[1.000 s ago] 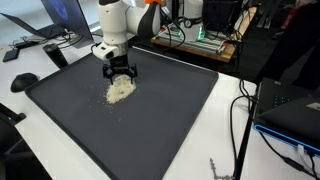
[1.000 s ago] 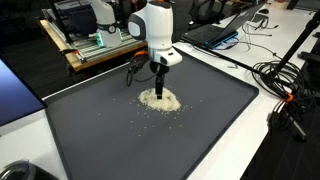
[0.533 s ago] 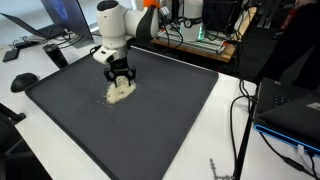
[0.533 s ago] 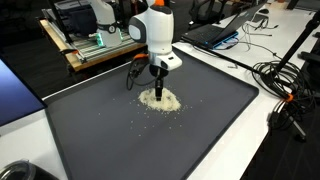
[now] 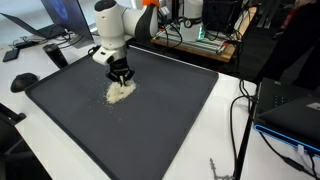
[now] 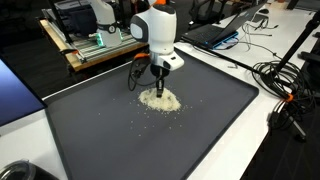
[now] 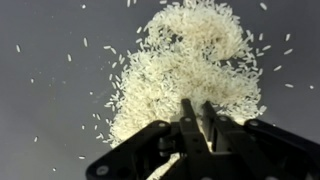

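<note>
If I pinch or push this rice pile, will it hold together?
Probably not: the rice pile is loose grains, so most would likely slip from the gripper. Pushed, it should spread rather than slide whole; stray grains already dot the mat.

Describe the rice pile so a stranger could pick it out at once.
A big dark mat covers much of the white table. Directly under the gripper, toward one end of the mat, lies the rice pile. It is the only pale heap on the dark surface; around it lie just stray grains.
</note>
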